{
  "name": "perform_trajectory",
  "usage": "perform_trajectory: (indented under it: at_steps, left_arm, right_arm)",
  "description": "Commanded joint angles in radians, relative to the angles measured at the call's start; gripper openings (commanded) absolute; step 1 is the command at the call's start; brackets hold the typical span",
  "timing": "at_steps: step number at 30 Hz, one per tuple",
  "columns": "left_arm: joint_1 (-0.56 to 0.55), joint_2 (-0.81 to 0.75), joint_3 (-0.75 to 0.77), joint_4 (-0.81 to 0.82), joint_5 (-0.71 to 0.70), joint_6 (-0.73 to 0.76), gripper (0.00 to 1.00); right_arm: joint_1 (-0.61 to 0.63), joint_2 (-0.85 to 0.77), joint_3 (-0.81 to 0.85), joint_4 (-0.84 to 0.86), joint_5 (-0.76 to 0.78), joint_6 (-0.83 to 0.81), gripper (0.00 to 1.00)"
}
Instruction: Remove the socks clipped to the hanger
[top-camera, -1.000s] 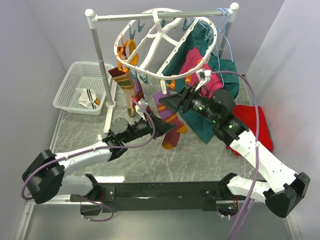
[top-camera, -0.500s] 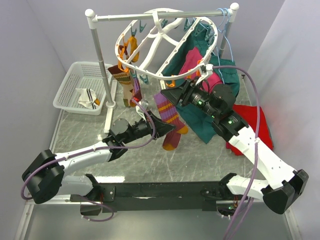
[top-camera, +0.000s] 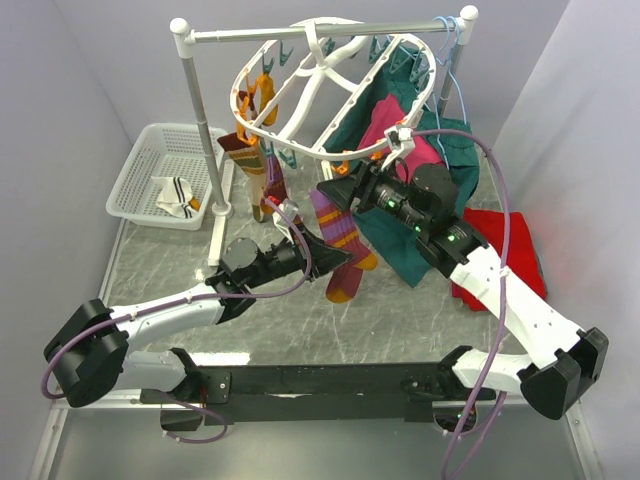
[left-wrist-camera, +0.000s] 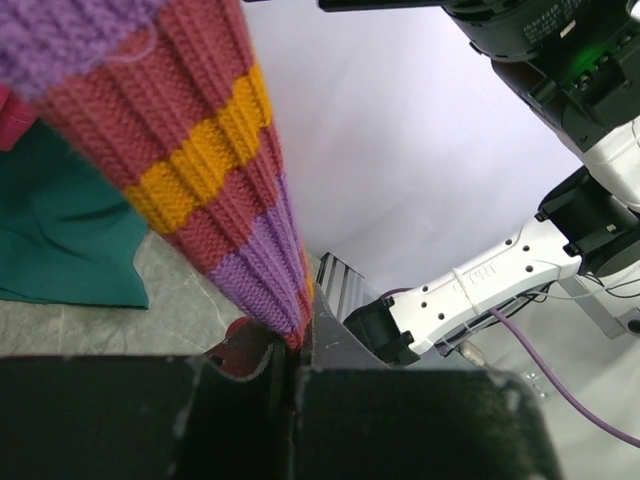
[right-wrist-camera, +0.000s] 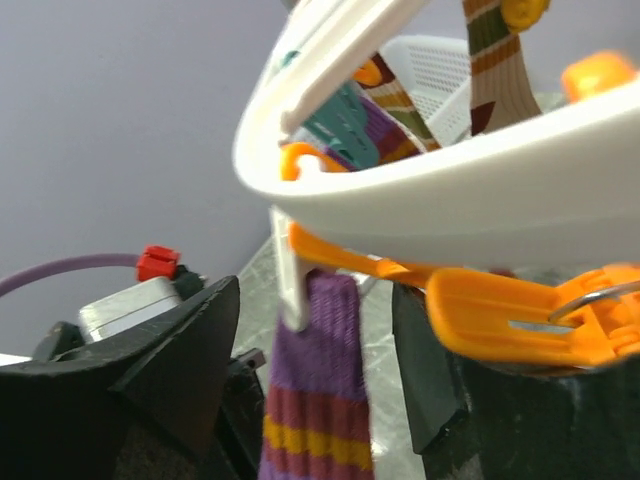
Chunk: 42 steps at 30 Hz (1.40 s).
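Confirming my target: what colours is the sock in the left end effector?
The knitted sock has maroon, purple, orange stripes; left wrist view.

sock (left-wrist-camera: 215, 190) purple-maroon-orange striped; hanger (right-wrist-camera: 470, 190) white

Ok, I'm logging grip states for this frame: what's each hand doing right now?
Left hand: closed on the striped sock, at its lower end.
Right hand: open, fingers either side of the sock's top, just under the hanger.

Grey marbled table (top-camera: 300, 315): white basket (top-camera: 140, 165) far left; red cloth (top-camera: 530, 260) right.
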Motion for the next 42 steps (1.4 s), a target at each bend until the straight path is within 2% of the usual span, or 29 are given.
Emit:
perform_trajectory:
  at_steps: [1, 5, 9, 15, 24, 26, 29, 31, 34, 41, 42]
  left_arm:
    - [-0.014, -0.021, 0.042, 0.002, 0.033, -0.005, 0.01]
    - [-0.015, -0.011, 0.040, 0.020, 0.036, -0.016, 0.01]
    - [-0.020, 0.014, 0.048, 0.034, 0.049, -0.030, 0.01]
    - [-0.029, 0.016, 0.054, 0.027, 0.044, -0.027, 0.01]
    - [-0.035, 0.025, 0.059, 0.030, 0.046, -0.025, 0.01]
    - [-0.035, 0.026, 0.060, 0.028, 0.044, -0.025, 0.01]
    - [-0.037, 0.028, 0.057, 0.036, 0.047, -0.028, 0.01]
    - [-0.038, 0.025, 0.057, 0.031, 0.046, -0.027, 0.01]
    - [-0.040, 0.017, 0.054, 0.023, 0.038, -0.019, 0.01]
    - [-0.040, 0.008, 0.037, 0.001, 0.029, -0.016, 0.01]
    - [-0.040, 0.000, 0.022, -0.004, 0.026, -0.016, 0.01]
  right_arm:
    - [-0.008, 0.029, 0.084, -0.064, 0.030, -0.048, 0.71]
    - [-0.023, 0.018, 0.044, 0.017, -0.051, -0.010, 0.74]
    - [-0.038, 0.038, 0.014, 0.152, -0.166, 0.081, 0.72]
    - [-0.080, 0.052, -0.031, 0.334, -0.226, 0.225, 0.66]
    - [-0.123, 0.063, -0.043, 0.402, -0.242, 0.306, 0.60]
    - [-0.123, 0.069, -0.045, 0.411, -0.249, 0.320, 0.53]
    - [-0.124, 0.075, -0.043, 0.413, -0.254, 0.322, 0.51]
    - [-0.124, 0.074, -0.038, 0.401, -0.254, 0.313, 0.47]
    - [-0.124, 0.069, -0.045, 0.392, -0.248, 0.302, 0.34]
    - [-0.129, 0.073, -0.042, 0.356, -0.245, 0.274, 0.00]
    - [-0.130, 0.074, -0.040, 0.347, -0.245, 0.273, 0.00]
